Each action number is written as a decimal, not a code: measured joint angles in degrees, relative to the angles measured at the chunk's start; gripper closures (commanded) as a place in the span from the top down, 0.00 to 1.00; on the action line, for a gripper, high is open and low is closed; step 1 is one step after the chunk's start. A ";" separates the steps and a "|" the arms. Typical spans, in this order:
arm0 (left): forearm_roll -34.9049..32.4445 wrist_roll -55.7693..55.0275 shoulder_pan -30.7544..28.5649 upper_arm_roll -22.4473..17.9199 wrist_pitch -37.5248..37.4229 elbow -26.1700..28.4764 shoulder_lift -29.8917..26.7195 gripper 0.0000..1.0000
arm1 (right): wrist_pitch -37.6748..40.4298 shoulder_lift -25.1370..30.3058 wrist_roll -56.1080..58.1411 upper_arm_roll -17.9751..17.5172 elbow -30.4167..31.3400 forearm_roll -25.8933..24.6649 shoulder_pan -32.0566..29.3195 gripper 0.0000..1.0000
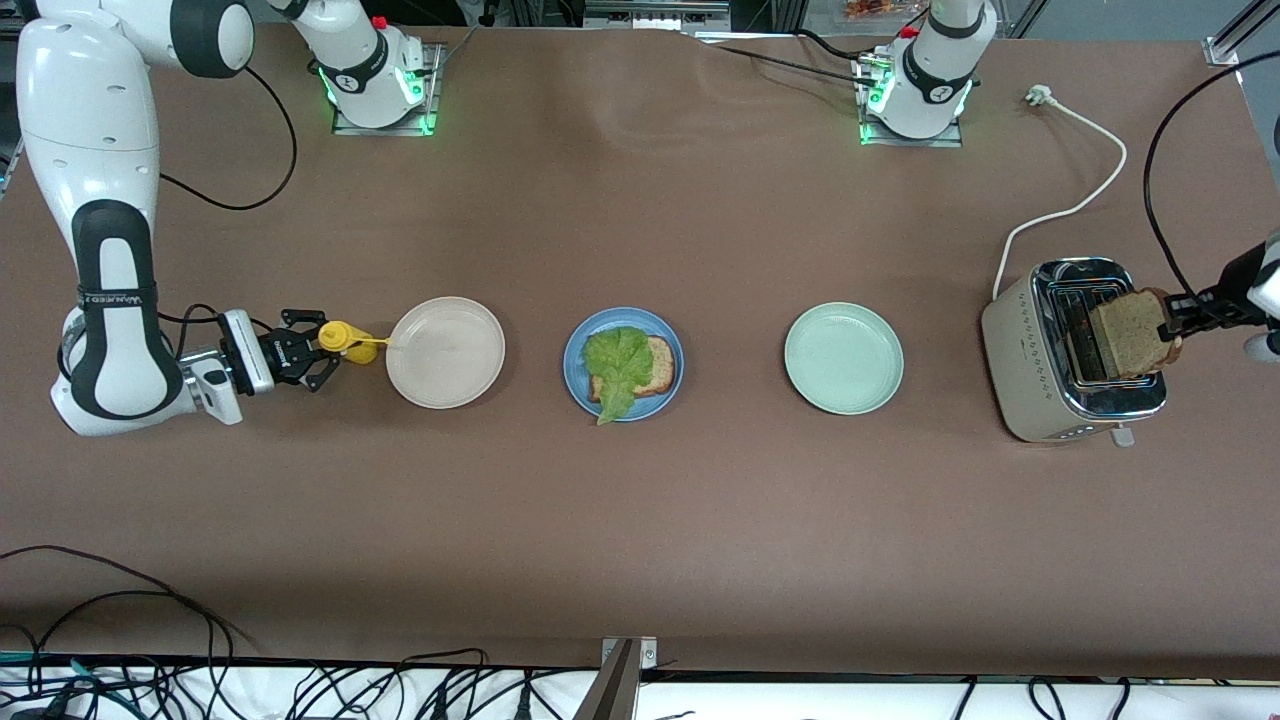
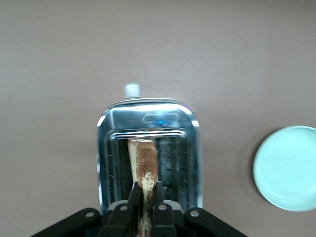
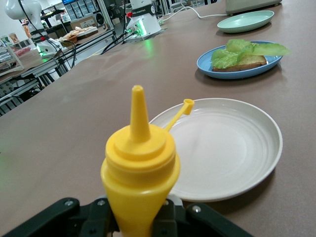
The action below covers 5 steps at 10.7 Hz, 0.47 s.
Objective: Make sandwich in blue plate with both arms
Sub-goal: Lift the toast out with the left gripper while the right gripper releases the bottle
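Note:
The blue plate (image 1: 572, 366) lies mid-table with one toast slice (image 1: 662, 366) on it and a green lettuce leaf (image 1: 614, 366) over that. A second toast slice (image 1: 1128, 335) is held on edge above the toaster (image 1: 1040, 395) at the left arm's end. My left gripper (image 1: 1172, 325) is shut on that slice's upper edge; the left wrist view shows both fingers pinching the slice (image 2: 143, 160) at the gripper (image 2: 146, 191). My right gripper (image 1: 322, 350) is shut on an upright yellow squeeze bottle (image 1: 340, 338) beside the beige plate (image 1: 445, 385).
A pale green plate (image 1: 843, 358) lies between the blue plate and the toaster. The toaster's white cord (image 1: 1080, 195) trails toward the left arm's base. The bottle's tethered cap (image 3: 187, 103) hangs over the beige plate's rim (image 3: 266, 168). Black cables lie along the table's near edge.

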State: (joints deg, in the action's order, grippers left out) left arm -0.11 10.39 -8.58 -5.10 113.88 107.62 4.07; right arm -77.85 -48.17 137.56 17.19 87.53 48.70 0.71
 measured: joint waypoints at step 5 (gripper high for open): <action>0.00 -9.40 0.12 14.08 -3.10 -0.18 -6.70 0.00 | 2.86 -0.10 0.18 0.00 -0.01 2.73 -1.51 1.00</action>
State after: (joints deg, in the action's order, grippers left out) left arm -0.11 0.99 -8.46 8.98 110.78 107.44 -2.62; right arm -74.99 -48.26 137.75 17.20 87.52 51.44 -0.80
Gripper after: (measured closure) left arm 0.921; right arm 0.300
